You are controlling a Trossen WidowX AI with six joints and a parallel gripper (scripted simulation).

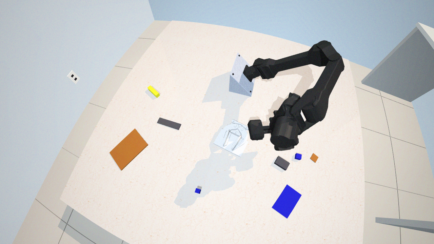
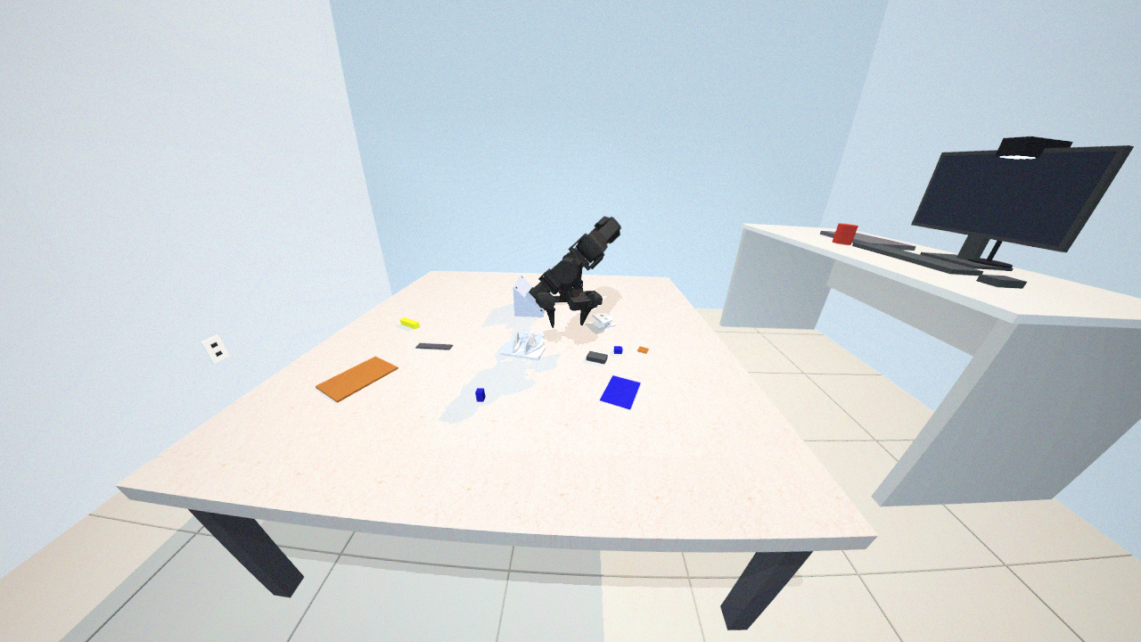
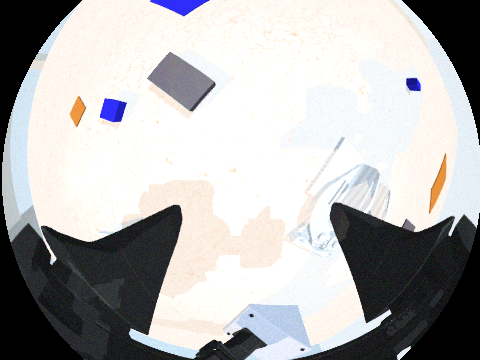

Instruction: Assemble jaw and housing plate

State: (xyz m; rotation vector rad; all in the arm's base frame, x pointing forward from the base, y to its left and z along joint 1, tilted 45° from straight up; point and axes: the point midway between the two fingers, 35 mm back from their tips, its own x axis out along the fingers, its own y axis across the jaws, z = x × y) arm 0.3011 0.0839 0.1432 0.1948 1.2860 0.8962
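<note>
The whitish gripper base (image 1: 219, 142) (image 2: 510, 351) (image 3: 339, 159) lies on the table. Two pale, long jaws (image 2: 528, 343) (image 3: 369, 175) stand on it side by side, their back ends close together. Whether both sit on their pins and the teeth mesh is too small to tell. The small white housing plate (image 2: 603, 321) with holes lies on the table, right of the base in the exterior view; the arm hides it in the top view. My gripper (image 2: 568, 325) (image 3: 259, 213) is wide open and empty, above the table between base and plate. In the wrist view its right finger overlaps the jaws.
A blue-grey wedge (image 1: 239, 85) (image 2: 525, 303) (image 3: 280, 320) stands behind the base, by the arm's mount. A dark block (image 1: 281, 163) (image 3: 182, 80), blue cube (image 1: 298, 156) (image 3: 113, 110) and blue sheet (image 1: 286, 201) lie front right. An orange board (image 1: 129, 149) and dark bar (image 1: 169, 123) lie left.
</note>
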